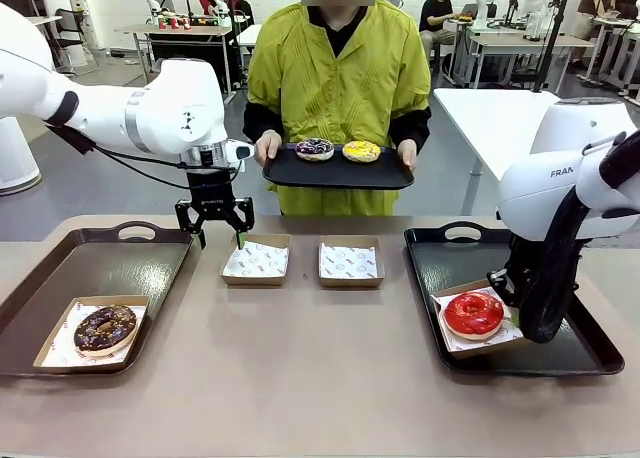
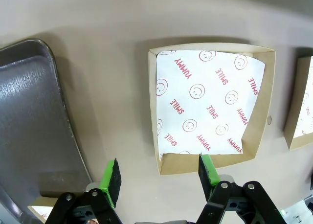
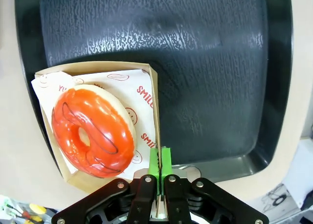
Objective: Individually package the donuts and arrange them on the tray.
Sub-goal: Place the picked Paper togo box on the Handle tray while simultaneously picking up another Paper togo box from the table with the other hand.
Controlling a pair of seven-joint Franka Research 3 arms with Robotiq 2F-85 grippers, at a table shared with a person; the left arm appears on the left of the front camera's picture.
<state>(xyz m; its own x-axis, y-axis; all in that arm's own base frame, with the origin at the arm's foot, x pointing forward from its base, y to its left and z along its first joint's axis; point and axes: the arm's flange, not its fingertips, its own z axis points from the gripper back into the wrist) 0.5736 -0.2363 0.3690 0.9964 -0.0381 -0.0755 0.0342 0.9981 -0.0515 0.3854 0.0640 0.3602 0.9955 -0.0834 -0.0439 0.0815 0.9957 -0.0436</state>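
Observation:
A person holds a black serving tray (image 1: 385, 176) bearing a purple-brown sprinkled donut (image 1: 315, 149) and a yellow donut (image 1: 361, 151). On the left tray (image 1: 60, 268) a chocolate donut (image 1: 105, 327) lies in a paper-lined box. The red donut (image 1: 473, 313) (image 3: 93, 131) lies in a box (image 3: 155, 94) on the right tray (image 1: 560, 348) (image 3: 215, 62). My right gripper (image 3: 160, 158) is shut on that box's side wall. My left gripper (image 1: 215, 230) (image 2: 159, 174) hangs open over the near edge of an empty box (image 1: 255, 261) (image 2: 205, 101).
A second empty paper-lined box (image 1: 350, 262) (image 2: 302, 106) sits mid-table beside the first. The left tray's corner (image 2: 29, 116) lies close to my left gripper. My right arm's bulk (image 1: 560, 178) stands over the right tray. Bare tabletop (image 1: 300, 378) stretches along the near side.

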